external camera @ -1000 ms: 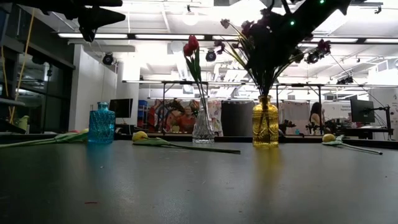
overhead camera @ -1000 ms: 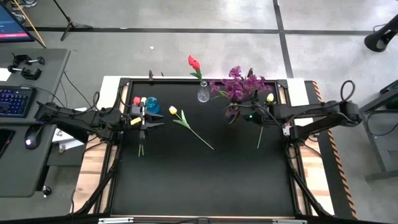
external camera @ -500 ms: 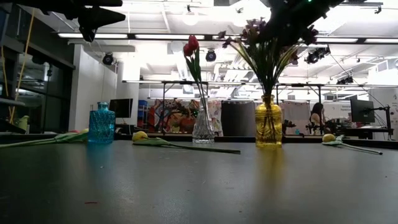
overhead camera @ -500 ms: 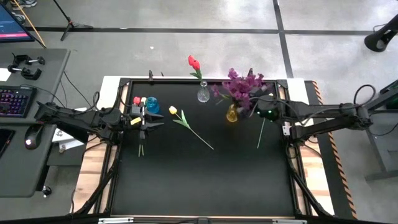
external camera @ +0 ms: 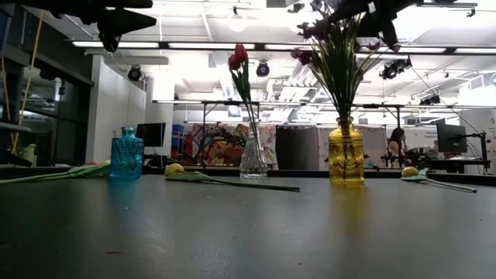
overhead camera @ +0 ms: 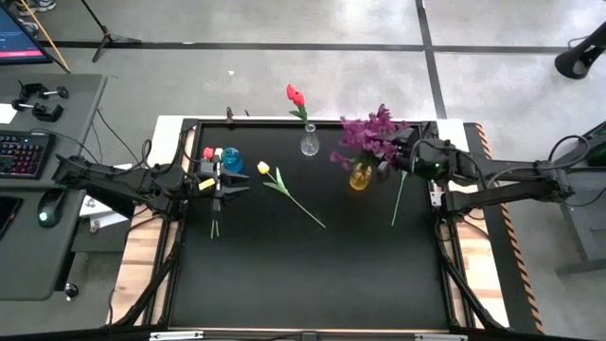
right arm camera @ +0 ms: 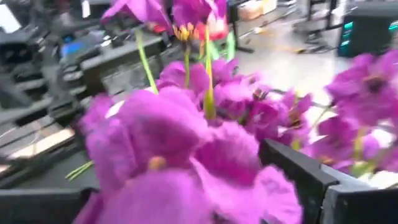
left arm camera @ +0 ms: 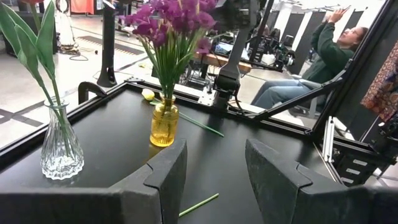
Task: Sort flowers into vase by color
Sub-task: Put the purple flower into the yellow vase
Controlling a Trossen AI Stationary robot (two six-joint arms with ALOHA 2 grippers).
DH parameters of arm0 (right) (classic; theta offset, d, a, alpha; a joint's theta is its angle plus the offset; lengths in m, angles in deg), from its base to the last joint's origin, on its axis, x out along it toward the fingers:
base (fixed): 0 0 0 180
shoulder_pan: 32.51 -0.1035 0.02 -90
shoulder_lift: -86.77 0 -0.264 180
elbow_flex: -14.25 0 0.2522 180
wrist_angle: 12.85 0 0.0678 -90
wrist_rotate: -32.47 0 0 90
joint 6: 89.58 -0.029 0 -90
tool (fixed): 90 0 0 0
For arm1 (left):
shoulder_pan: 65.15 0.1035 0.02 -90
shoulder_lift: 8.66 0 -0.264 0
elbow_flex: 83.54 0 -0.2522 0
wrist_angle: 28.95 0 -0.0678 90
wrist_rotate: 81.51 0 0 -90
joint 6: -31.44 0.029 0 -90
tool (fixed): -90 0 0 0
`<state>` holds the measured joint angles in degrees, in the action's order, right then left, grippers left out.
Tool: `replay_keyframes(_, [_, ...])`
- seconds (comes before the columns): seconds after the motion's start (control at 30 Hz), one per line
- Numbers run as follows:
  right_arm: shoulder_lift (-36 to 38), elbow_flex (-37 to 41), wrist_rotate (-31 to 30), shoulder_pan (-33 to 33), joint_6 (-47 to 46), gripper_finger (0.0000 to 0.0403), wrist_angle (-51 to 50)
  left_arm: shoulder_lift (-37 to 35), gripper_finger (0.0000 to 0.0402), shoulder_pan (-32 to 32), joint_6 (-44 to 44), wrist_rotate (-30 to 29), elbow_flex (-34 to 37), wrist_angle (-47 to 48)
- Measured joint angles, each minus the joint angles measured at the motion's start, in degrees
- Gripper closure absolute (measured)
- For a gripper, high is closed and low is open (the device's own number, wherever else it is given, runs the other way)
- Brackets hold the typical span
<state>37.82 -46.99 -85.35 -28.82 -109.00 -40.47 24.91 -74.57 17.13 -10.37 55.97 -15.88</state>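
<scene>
Counting stock: one purple sprig bunch (overhead camera: 371,137) standing in one yellow vase (overhead camera: 360,175), two red tulips (overhead camera: 295,95) in one clear vase (overhead camera: 310,144), one blue vase (overhead camera: 232,160), two yellow tulips flat on the black tabletop (overhead camera: 312,275).

Right claw (overhead camera: 402,156) sits just beside the purple blooms, level with their tops, above the yellow vase; blossoms fill its wrist view, grip state can't tell.

One yellow tulip (overhead camera: 270,173) lies between the two claws, nearer the left; the other's stem (overhead camera: 398,199) lies just beside the right claw.

Left claw (overhead camera: 232,183) hovers by the blue vase, fingers (left arm camera: 165,177) parted, holding nothing. Red and yellow blooms (overhead camera: 214,153) lie beside the blue vase, near it.
</scene>
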Motion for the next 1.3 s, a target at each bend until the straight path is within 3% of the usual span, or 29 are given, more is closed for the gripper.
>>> replay_keyframes(0.3, [-2.2, 0.0, 8.7, 0.0, -3.5, 0.0175, -6.7, 0.0, 0.0251, 0.0, 0.0, 0.0, 0.0, 0.0])
replay_keyframes(0.43, [-2.4, 0.0, 9.9, 0.0, -3.0, 0.0175, -12.2, 0.0, 0.0251, 0.0, 0.0, 0.0, 0.0, 0.0])
replay_keyframes(0.8, [-1.8, 0.0, 18.9, 0.0, -1.1, 0.0175, -15.9, 0.0, 0.0251, 0.0, 0.0, 0.0, 0.0, 0.0])
replay_keyframes(1.07, [2.0, 0.0, 23.9, 0.0, -1.2, 0.0175, -18.0, 0.0, 0.0251, 0.0, 0.0, 0.0, 0.0, 0.0])
replay_keyframes(1.3, [8.3, 0.0, 24.1, 0.0, -4.5, 0.0175, -18.5, 0.0, 0.0251, 0.0, 0.0, -0.9, 0.0, 0.0])
